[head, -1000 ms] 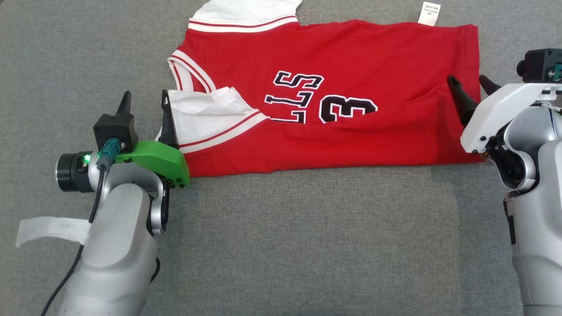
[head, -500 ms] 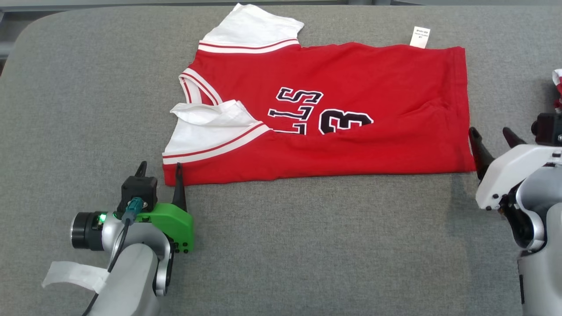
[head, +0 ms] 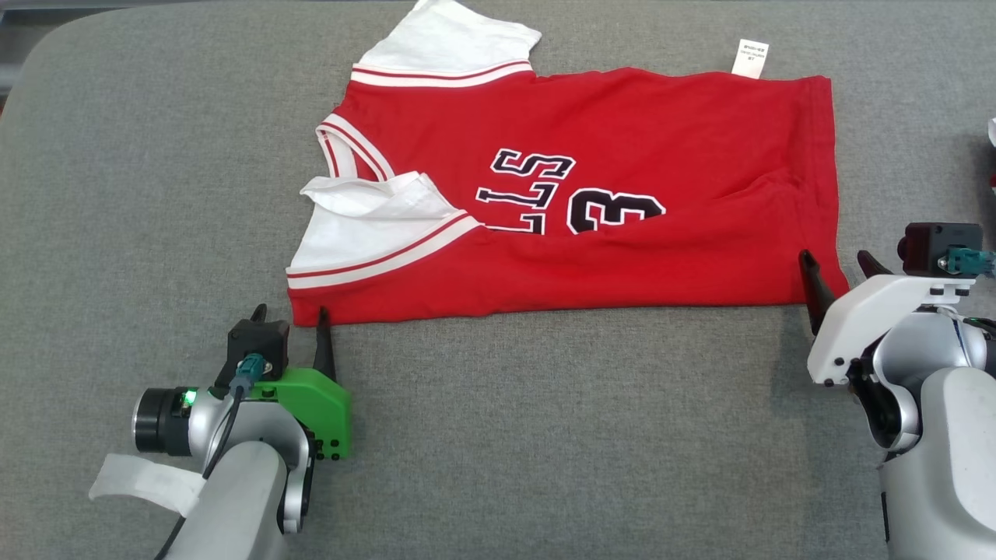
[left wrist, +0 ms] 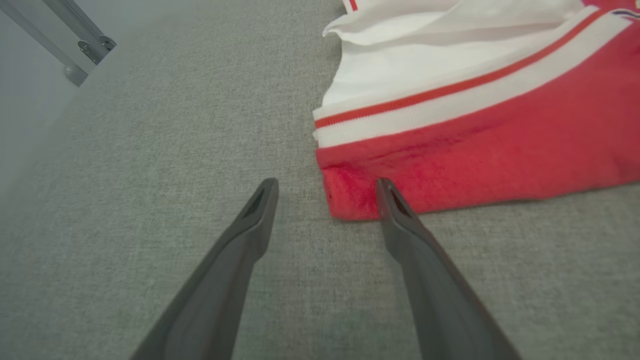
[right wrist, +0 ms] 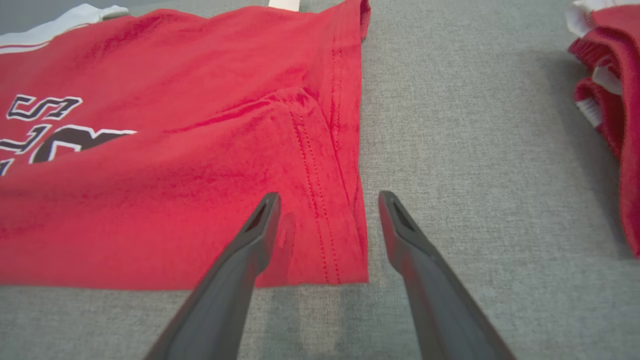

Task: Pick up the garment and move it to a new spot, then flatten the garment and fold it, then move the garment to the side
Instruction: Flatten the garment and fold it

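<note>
Two grippers nearest: left gripper [head: 289, 311] and right gripper [head: 834, 257], jaws spread, empty, at the near corners of one red jersey [head: 661, 140] flat on the grey table [head: 545, 435]. Far right, possibly a second garment [right wrist: 612, 75].

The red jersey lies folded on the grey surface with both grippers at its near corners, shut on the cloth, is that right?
Not shut. The wrist views show the left gripper and the right gripper open, each with a near corner of the jersey between its spread fingers, gripping nothing. The rest stands.
</note>
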Tool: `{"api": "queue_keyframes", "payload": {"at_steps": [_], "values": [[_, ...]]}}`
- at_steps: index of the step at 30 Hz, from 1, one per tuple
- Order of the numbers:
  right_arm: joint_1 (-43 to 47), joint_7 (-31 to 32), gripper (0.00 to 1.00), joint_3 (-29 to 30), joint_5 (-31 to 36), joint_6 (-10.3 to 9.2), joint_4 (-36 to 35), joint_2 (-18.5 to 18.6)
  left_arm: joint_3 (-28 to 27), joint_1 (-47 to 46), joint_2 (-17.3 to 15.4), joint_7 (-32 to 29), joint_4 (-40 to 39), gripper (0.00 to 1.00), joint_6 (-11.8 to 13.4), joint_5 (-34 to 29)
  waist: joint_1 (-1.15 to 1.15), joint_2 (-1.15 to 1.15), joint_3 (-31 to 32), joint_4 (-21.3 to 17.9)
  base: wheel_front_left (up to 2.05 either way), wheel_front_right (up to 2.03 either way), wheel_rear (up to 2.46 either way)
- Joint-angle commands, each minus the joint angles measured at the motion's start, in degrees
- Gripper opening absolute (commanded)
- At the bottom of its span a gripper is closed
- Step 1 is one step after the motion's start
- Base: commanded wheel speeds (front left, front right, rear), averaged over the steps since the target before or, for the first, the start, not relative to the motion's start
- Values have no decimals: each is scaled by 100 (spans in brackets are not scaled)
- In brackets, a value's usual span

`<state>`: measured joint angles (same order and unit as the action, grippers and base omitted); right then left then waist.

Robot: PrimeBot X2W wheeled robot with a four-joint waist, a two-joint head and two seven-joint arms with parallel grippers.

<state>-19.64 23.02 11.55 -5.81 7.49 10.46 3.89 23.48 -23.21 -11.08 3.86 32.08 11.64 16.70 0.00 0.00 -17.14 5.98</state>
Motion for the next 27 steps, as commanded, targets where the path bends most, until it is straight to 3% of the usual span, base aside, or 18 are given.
{"api": "queue_keyframes", "payload": {"at_steps": [1, 10, 11, 12, 13, 23, 24, 25, 26, 27], "values": [[-75, -5, 100, -35, 81, -1, 48, -7, 17, -61, 20, -26, 5, 100, 47, 20, 0, 0, -8, -1, 0, 0, 0], [-153, 214, 100, -144, 166, -1, 171, 55, 97, -117, 48, -298, 84, 100, -67, 145, 0, 0, -23, -16, 0, 0, 0], [-148, 230, 100, -139, 168, -1, 168, 51, 104, -117, 58, -311, 71, 95, -88, 163, 0, 0, -23, -16, 0, 0, 0], [-138, 237, 100, -133, 165, -1, 166, 49, 124, -120, 55, -326, 65, 40, -129, 176, 0, 0, -25, -18, 0, 0, 0], [-123, 247, 100, -125, 171, -1, 168, 48, 147, -120, 55, -342, 63, 0, -162, 194, 0, 0, -29, -19, 0, 0, 0], [-222, 352, 100, -119, 104, -1, 309, 22, 199, -125, 14, -391, 43, 0, -227, 261, 0, 0, -62, -43, 0, 0, 0], [-251, 387, 87, -108, 71, -1, 343, 19, 207, -130, 12, -390, 43, 0, -231, 269, 0, 0, -68, -39, 0, 0, 0], [-273, 405, 62, -118, 73, -1, 369, 14, 211, -133, 10, -396, 42, 0, -231, 277, 0, 0, -73, -35, 0, 0, 0], [-292, 402, 47, -121, 71, -1, 380, 13, 214, -137, 11, -396, 40, 0, -226, 286, 0, 0, -79, -31, 0, 0, 0], [-300, 420, 39, -121, 60, -1, 400, 8, 215, -140, 10, -396, 38, 0, -220, 292, 0, 0, -86, -28, 0, 0, 0]]}}
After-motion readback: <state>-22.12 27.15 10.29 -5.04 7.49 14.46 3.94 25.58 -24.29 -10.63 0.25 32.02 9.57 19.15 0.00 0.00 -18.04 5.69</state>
